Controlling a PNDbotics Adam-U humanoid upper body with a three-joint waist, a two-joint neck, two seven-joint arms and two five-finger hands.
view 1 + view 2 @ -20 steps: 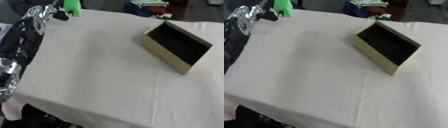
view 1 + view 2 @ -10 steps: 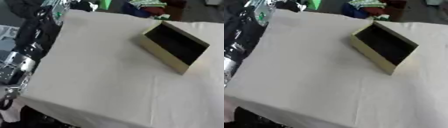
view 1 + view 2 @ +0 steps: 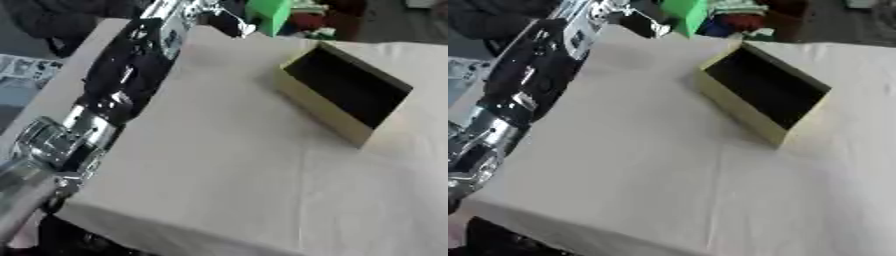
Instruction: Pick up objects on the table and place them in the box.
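Left hand [image 3: 229, 20] clasping bright green block [image 3: 268, 15] at far table [image 3: 219, 150] edge, just left of open tan rectangular box [image 3: 343, 92], dark inside

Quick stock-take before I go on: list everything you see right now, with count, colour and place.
open tan cardboard box with dark inside: one, tan, far right part of the table, nothing visible inside.
bright green block-shaped object: one, green, at the table's far edge, at the left hand's fingertips; contact cannot be told.
pile of red, green and blue items: one cluster, mixed colours, beyond the far edge, contents unclear.
cream tablecloth-covered table: one, cream, fills the view.
left hand: one, black and silver, reaching to the far edge; finger pose unclear.
right hand: not in view.
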